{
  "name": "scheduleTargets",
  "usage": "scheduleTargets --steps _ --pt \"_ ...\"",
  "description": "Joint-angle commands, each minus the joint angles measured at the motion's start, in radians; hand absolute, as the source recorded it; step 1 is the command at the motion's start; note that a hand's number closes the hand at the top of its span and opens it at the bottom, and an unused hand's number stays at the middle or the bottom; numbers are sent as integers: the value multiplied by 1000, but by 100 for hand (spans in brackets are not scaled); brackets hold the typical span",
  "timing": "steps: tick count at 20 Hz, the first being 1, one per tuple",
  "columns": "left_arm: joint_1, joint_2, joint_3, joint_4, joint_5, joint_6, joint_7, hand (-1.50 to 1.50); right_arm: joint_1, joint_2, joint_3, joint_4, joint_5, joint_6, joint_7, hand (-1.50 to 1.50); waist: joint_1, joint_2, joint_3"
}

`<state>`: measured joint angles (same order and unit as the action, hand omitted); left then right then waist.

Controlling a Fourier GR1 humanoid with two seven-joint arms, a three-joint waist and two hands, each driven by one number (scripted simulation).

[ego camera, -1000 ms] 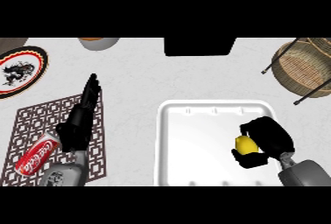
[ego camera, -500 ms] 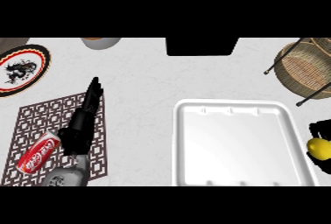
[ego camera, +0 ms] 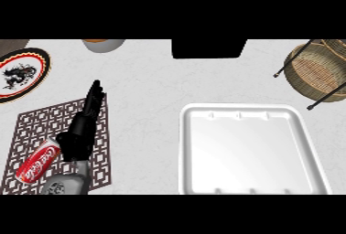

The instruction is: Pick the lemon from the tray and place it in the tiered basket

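Pale grey tabletop (ego camera: pixel 148 82) spread beneath it all, and the white tray (ego camera: pixel 189 151) by its near right corner now lay bare. The lemon, held a moment before in the right hand at the tray's right rim, had gone from sight along with that hand. I judged the lift done and the carry toward the tiered basket (ego camera: pixel 317 68) at the far right corner under way. Meanwhile the left hand (ego camera: pixel 84 123) rested with its fingers straight on the patterned mat (ego camera: pixel 34 132), beside a red can (ego camera: pixel 39 161).
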<state>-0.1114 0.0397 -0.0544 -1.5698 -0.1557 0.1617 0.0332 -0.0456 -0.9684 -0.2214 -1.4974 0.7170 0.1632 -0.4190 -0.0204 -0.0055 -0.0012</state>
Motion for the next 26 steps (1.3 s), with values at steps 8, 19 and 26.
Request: scheduleTargets --steps 8,19,26 --pt "-26 -39 -55 -14 -44 47 41 0 -118 -163 -310 -18 -281 369 64 150 16 4 1" --pt "-6 -13 -19 -19 -13 -1 7 0 -459 -105 -147 155 -368 464 270 150 36 7 1" --pt "-40 -20 -13 35 -20 2 -12 0 -612 -45 -3 349 -186 310 210 150 40 10 1"
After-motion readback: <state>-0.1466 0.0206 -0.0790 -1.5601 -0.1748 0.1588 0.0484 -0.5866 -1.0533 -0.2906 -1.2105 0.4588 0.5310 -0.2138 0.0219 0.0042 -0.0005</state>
